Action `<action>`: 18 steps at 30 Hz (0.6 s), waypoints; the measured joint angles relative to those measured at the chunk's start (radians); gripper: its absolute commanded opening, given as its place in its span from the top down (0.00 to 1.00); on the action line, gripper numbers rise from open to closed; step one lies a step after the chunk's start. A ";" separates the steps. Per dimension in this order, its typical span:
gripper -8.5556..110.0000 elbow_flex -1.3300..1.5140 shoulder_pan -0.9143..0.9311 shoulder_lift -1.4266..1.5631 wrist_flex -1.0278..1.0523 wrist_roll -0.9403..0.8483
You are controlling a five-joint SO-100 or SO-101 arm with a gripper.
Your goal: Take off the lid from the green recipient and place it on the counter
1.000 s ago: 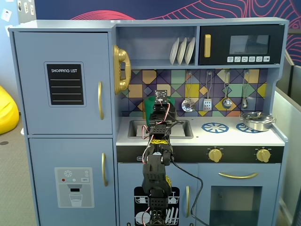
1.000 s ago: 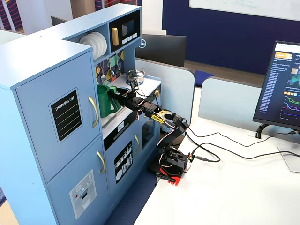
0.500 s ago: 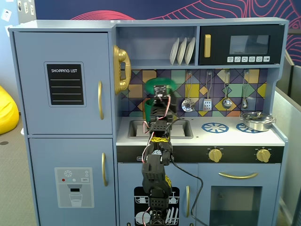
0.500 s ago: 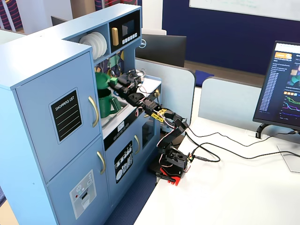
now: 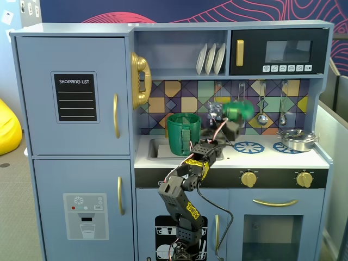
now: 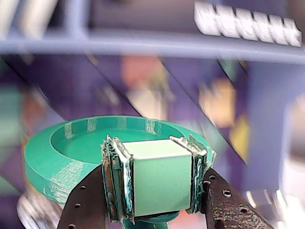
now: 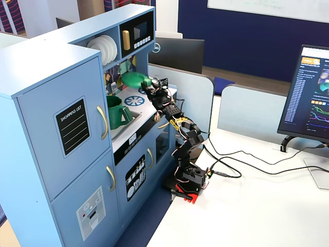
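My gripper (image 6: pixel 157 179) is shut on the light green strap handle of the lid (image 6: pixel 81 152), a round green disc. In a fixed view the lid (image 5: pixel 239 110) is blurred and held in the air above the counter (image 5: pixel 272 157), to the right of the green recipient (image 5: pixel 182 134). The recipient stands open in the sink, its strap handle facing front. In another fixed view the lid (image 7: pixel 134 79) hangs above the burner ring with the gripper (image 7: pixel 149 82) to the right of it, and the recipient (image 7: pixel 117 111) stands to the left.
A silver pan (image 5: pixel 297 139) sits on the right burner. A blue burner ring (image 5: pixel 249 147) lies under the lid. Ladles hang on the tiled back wall (image 5: pixel 262 106). White plates (image 5: pixel 211 58) stand on the shelf above, next to the microwave (image 5: pixel 280 51).
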 measured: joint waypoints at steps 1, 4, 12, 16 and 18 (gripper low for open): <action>0.93 0.020 0.002 -0.005 -0.002 0.000; 0.93 0.086 0.005 -0.023 -0.035 -0.003; 0.93 0.222 0.048 -0.097 -0.149 -0.021; 0.93 0.232 0.063 -0.160 -0.195 -0.025; 0.92 0.232 0.064 -0.186 -0.206 -0.025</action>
